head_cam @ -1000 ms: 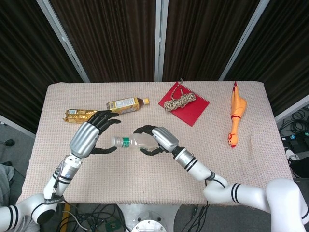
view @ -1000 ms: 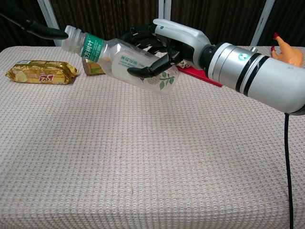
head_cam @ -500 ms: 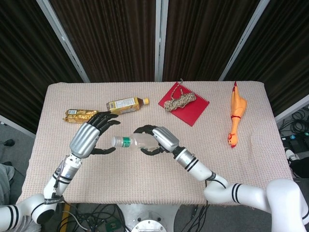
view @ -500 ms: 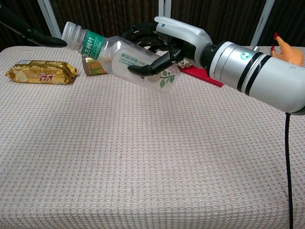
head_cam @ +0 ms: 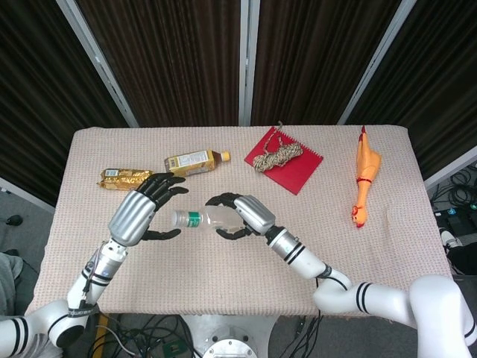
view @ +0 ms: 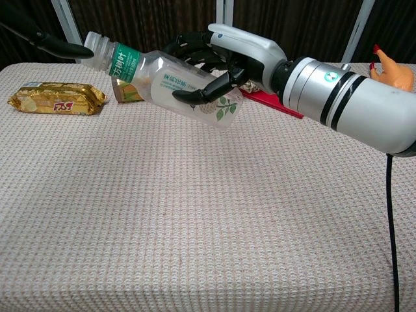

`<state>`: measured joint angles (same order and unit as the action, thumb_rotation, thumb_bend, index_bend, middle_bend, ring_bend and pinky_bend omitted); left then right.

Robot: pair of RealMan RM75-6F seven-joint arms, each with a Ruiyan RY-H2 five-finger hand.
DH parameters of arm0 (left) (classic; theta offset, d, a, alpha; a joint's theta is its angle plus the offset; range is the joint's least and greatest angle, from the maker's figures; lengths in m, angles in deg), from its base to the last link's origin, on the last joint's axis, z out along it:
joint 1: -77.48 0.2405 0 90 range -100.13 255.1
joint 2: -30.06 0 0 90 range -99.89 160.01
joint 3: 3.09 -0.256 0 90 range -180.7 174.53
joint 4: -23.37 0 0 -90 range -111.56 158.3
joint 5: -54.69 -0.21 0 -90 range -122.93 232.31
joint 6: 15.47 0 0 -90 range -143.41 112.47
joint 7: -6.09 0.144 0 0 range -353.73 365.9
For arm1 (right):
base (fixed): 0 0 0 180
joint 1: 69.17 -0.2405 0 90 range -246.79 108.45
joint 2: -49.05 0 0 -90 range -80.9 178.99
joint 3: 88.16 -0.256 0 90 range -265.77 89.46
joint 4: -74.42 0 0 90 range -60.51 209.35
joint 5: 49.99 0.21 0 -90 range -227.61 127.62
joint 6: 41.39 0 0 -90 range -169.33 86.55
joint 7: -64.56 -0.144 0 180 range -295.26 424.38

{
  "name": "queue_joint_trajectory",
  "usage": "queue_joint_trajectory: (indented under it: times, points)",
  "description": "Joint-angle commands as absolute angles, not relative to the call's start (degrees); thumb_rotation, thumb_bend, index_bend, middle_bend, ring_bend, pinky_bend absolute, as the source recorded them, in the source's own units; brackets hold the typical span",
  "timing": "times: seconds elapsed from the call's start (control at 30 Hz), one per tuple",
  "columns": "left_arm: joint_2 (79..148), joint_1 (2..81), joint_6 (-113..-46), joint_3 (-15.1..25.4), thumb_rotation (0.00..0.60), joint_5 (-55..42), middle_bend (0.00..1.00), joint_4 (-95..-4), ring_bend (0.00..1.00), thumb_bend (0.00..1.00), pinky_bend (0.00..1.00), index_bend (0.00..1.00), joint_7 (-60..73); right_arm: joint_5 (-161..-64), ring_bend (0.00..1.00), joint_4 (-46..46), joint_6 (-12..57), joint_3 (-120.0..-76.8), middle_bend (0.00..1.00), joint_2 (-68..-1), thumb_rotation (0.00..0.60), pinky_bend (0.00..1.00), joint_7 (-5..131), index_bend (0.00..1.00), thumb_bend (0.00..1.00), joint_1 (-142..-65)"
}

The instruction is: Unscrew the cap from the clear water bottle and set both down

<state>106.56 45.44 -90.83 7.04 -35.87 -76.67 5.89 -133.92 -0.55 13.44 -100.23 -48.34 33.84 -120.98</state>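
My right hand (head_cam: 244,215) grips the clear water bottle (head_cam: 207,218) around its body and holds it above the table, tilted with the neck toward my left. The bottle (view: 175,81) has a green label band and its pale cap (view: 94,45) is on. My left hand (head_cam: 136,214) hovers at the cap end with its fingers spread apart above and below the cap (head_cam: 177,218). In the chest view only one dark fingertip (view: 62,48) of that hand shows, reaching the cap's side. The right hand (view: 234,55) wraps the bottle's lower half.
An amber drink bottle (head_cam: 195,161) and a gold snack packet (head_cam: 123,177) lie behind my left hand. A red notebook (head_cam: 294,168) with a coil of rope (head_cam: 277,156) sits at the back centre. A rubber chicken (head_cam: 365,179) lies at the right.
The bottle's neck has not moved, and the left fingertip is still at the cap's side. Both hands stay where they were.
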Motion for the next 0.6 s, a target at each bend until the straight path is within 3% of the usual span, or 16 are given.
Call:
queue_joint_trajectory:
  times: [0.03,0.27,0.6]
  points:
    - [106.29,45.48,-90.88,6.74,0.6,-36.26,0.17,-76.8,0.1,0.0,0.16,0.26,5.66,-133.95,0.23,-0.65,13.55,-100.16,0.39,-48.23,0.6,0.3,33.72,0.39,0.35,-120.88]
    - [105.72,46.16,-90.43,5.07,0.6,-36.42,0.17,-75.57,0.1,0.01,0.16,0.35,4.39,-134.49,0.23,-1.22,14.07,-99.9,0.39,-47.48,0.6,0.3,32.74,0.39,0.35,-120.58]
    - [105.54,45.78,-89.83,4.66,0.6,-36.95,0.17,-75.07,0.1,0.19,0.16,0.41,3.06,-134.63,0.23,-1.44,14.27,-99.9,0.39,-47.3,0.6,0.3,32.3,0.39,0.35,-120.6]
